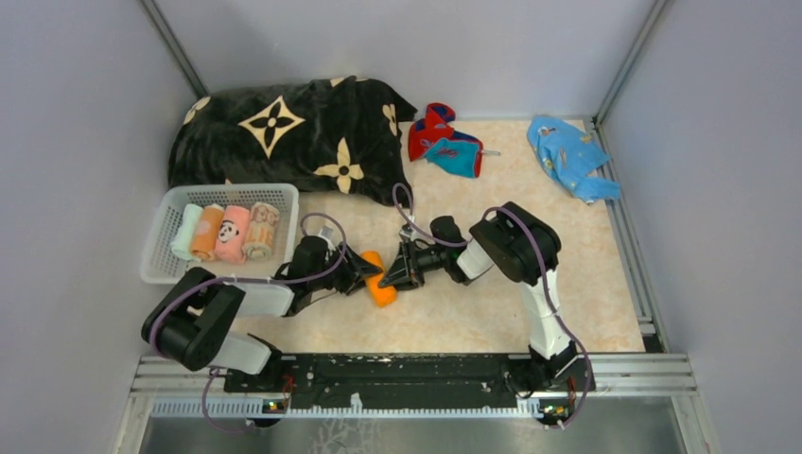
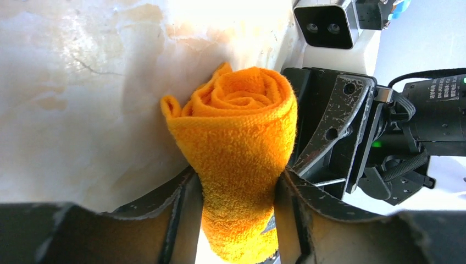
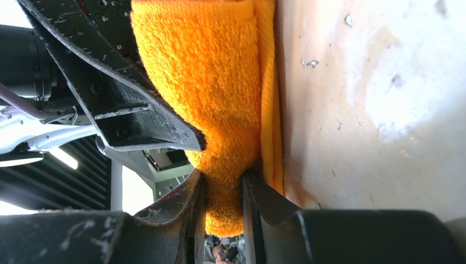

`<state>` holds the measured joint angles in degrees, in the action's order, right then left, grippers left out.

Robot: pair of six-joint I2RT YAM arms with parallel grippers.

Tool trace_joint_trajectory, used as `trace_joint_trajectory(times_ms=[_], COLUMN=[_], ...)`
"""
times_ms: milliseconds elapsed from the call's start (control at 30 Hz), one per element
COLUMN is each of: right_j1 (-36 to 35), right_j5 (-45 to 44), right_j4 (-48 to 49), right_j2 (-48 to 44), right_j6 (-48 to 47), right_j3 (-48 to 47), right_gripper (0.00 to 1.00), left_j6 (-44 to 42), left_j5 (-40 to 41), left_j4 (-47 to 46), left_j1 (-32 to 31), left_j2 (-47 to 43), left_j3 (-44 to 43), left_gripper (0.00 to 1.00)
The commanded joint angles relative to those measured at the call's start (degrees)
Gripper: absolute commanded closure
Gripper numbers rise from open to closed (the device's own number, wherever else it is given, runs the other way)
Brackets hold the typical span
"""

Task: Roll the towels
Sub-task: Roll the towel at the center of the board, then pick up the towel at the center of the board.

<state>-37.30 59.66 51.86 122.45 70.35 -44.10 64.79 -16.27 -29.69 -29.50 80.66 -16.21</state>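
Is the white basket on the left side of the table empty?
No, the white basket holds four rolled towels lying side by side.

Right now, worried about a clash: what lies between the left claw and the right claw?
Only the rolled orange towel; the top view shows it bridging the left claw and right claw, and each wrist view shows it pinched.

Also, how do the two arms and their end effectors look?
The left arm and right arm are black with white links. A purple-grey cable loops along each. The left end effector and right end effector are black, two-fingered, scuffed.
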Motion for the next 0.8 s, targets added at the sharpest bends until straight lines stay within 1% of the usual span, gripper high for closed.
trace_joint_trajectory(times_ms=[0, 100, 167, 267, 333, 367, 433, 533, 633, 767], right_j1=[-0.52, -0.51, -0.54, -0.33, -0.14, 0.06, 0.56, 1.84, 2.86, 3.9], right_j5=[-2.1, -2.48, -3.08, -5.03, -7.53, -9.16, -11.65, -15.39, -19.17, -24.15], right_j4=[0.23, -0.67, -2.1, -14.82, -26.53, -31.56, -38.11, -45.93, -52.72, -58.89], right_j2=[2.11, 1.23, -0.9, -5.99, -9.92, -11.89, -17.2, -24.61, -32.64, -40.23], right_j6=[0.86, -0.37, -2.55, -11.36, -22.22, -25.71, -31.16, -37.2, -42.61, -47.72], right_j3=[0.24, -0.13, 0.2, -0.6, -2.14, -2.63, -2.45, -1.61, -1.09, -1.16], right_gripper=[0.8, 0.78, 0.72, 0.63, 0.56, 0.52, 0.46, 0.38, 0.35, 0.33], left_j6=[-1.27, -2.69, -4.1, -7.37, -9.63, -10.7, -13.59, -17.11, -21.19, -28.4], left_j5=[-0.34, 0.15, 1.06, 3.53, 5.41, 6.08, 6.68, 5.07, 4.1, 2.92], left_j4=[0.69, 2.26, 4.28, 9.64, 13.11, 14.55, 16.94, 20.26, 25.28, 33.86], left_j1=[-1.76, -1.9, -1.88, -1.8, -1.75, -1.6, -1.1, 0.71, 2.94, 7.38], left_j2=[5.55, 7.66, 7.25, 5.67, 4.53, 3.88, 2.75, 0.8, -2.8, -8.64], left_j3=[-0.64, -2.27, -3.48, -6.28, -8.51, -9.48, -11.35, -14.48, -17.91, -24.7], left_gripper=[0.52, 0.66, 0.72, 0.8, 0.83, 0.84, 0.86, 0.88, 0.89, 0.89])
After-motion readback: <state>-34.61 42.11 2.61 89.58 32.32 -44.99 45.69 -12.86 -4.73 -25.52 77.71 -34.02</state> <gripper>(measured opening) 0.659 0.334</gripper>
